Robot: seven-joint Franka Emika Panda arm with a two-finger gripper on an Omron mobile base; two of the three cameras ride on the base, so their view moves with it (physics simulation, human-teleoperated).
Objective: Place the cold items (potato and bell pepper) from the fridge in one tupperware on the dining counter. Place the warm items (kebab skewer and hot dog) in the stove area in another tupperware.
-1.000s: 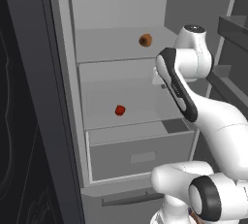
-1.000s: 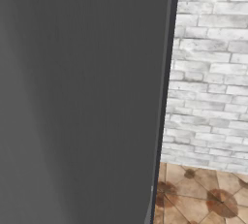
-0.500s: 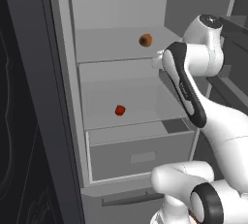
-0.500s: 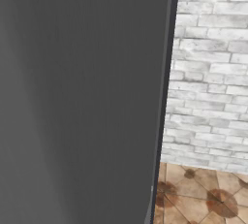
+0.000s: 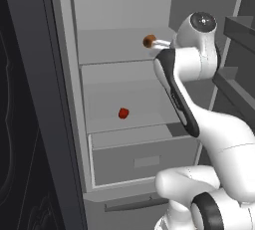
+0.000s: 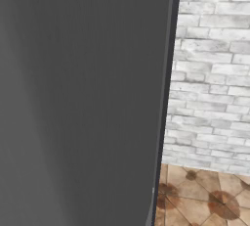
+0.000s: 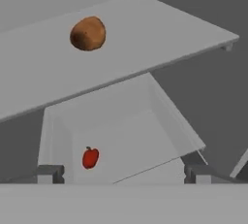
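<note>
The fridge [image 5: 64, 99] stands open, and the step in hand looks like the first pick of the cold items, with neither one collected yet. Going left to right in the left base view, the pepper [image 5: 123, 113] lies on the lower shelf, above the drawer [image 5: 144, 159], and the potato [image 5: 149, 41] sits on the shelf above, further right, just beside the arm's wrist. In the hand view the gripper [image 7: 123, 173] has its fingers spread wide and holds nothing. Next, I judge, it should reach in to the potato, straddle it and close.
</note>
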